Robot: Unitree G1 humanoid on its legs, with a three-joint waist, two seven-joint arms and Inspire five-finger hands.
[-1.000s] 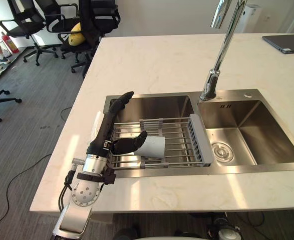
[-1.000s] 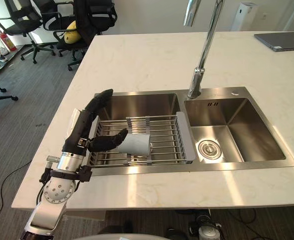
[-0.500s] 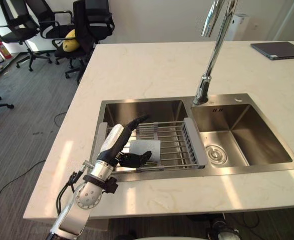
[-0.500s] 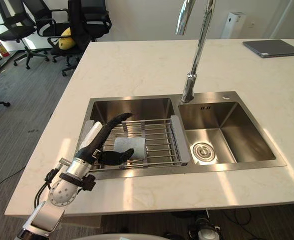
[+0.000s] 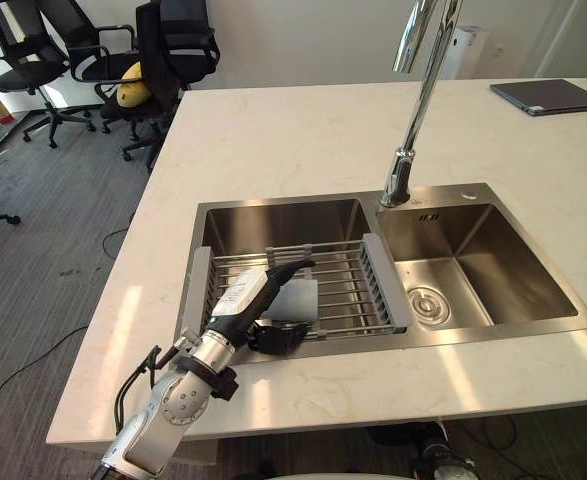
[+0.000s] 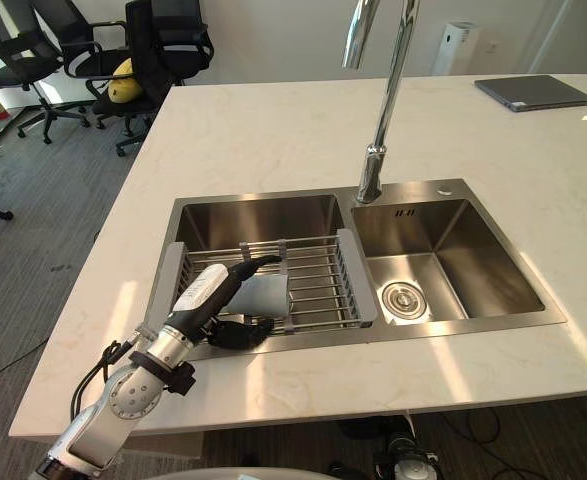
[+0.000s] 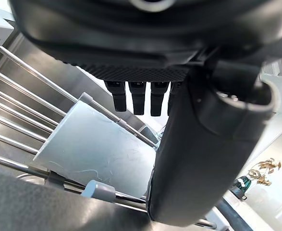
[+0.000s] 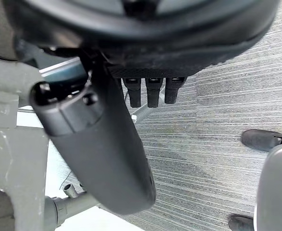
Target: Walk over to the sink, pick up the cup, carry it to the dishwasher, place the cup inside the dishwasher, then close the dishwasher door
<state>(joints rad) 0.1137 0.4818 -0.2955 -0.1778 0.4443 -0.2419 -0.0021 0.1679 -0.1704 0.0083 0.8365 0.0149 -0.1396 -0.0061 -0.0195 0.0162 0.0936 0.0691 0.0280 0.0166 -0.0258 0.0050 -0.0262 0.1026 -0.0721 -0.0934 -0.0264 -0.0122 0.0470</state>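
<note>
Cup (image 5: 298, 297), lying on its side on the rack (image 5: 345, 268) over the sink's (image 5: 273, 203) left basin, looks light, stiff and slick, so wrap your left hand (image 5: 243, 300), fingers straight above it, thumb on its near side, gripping nothing yet, around the mid-body; your right hand (image 8: 102, 144) hangs slack over the floor (image 8: 217, 96).

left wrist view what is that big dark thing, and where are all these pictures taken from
That dark bulk is the robot's left hand, seen from a camera on its wrist. The robot is a two-armed humanoid. Two pictures come from its head, looking down at a counter with a double sink; two come from its wrists. The left hand is open over a grey cup lying on a wire rack across the left basin. Nothing is held. The right hand hangs open above carpet.
</note>
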